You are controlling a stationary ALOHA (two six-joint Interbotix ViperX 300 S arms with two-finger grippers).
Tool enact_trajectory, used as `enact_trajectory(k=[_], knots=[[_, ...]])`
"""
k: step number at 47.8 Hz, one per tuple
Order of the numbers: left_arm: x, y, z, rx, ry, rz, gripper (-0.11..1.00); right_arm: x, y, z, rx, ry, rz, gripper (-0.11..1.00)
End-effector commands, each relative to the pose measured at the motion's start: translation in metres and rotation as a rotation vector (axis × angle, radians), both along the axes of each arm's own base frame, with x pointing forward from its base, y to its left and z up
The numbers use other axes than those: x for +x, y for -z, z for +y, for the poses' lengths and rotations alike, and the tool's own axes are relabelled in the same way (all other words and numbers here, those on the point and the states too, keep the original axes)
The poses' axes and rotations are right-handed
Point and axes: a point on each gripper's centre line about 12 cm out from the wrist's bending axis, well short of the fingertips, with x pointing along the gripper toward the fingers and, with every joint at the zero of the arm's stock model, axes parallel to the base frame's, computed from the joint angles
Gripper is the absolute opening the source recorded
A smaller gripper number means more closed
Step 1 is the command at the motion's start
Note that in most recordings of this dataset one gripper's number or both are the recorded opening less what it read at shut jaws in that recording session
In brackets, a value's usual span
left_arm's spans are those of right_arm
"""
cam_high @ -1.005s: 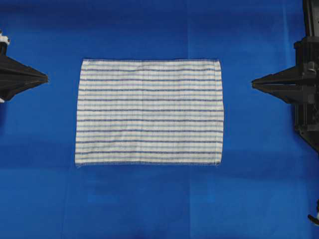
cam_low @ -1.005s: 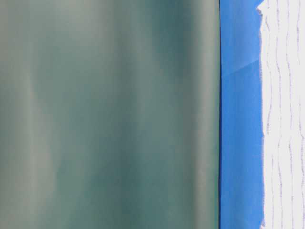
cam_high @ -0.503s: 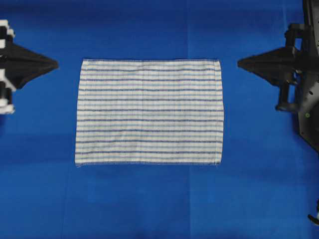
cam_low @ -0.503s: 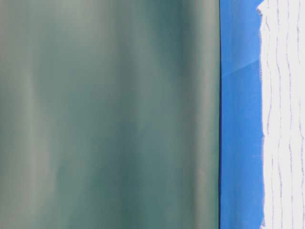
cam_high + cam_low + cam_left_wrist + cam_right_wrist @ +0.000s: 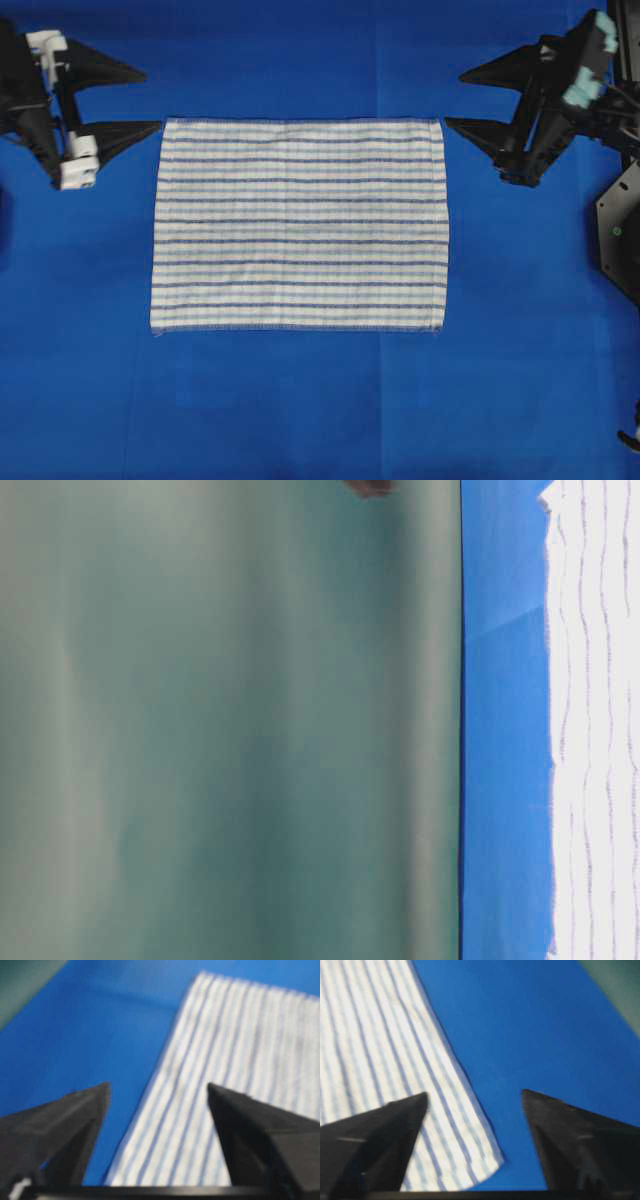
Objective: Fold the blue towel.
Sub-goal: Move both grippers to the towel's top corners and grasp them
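One camera looks straight down on the whole blue towel [image 5: 298,224]. The table-level view sits close and turned sideways, catching one towel edge beside a blurred green surface [image 5: 230,720]. Both wrist cameras peer forward between their jaws at opposite towel corners.

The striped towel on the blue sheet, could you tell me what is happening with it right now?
The blue towel lies flat and unfolded on the blue sheet; no fold has been started. Two robot arms are working toward it from either side. The left hand sits by the towel's top-left corner and the right hand by its top-right corner. Both hands are open and hold nothing, and neither has gripped the cloth. They look set to take those two corners, though that is only a guess.
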Motion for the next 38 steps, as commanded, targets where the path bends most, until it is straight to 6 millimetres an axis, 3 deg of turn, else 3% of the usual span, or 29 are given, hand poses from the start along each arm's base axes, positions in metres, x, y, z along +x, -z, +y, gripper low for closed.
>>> enact_trajectory(k=[1, 20, 38], knots=[[0.007, 0.004, 0.011, -0.002, -0.034, 0.004, 0.79, 0.002, 0.009, -0.007, 0.009, 0.033, 0.002, 0.75], [0.02, 0.062, 0.035, -0.047, -0.094, 0.137, 0.79, 0.011, 0.071, -0.019, 0.072, 0.105, 0.122, 0.73], [0.029, 0.104, 0.041, -0.088, -0.105, 0.235, 0.79, 0.02, 0.091, -0.023, 0.083, 0.109, 0.168, 0.73]])
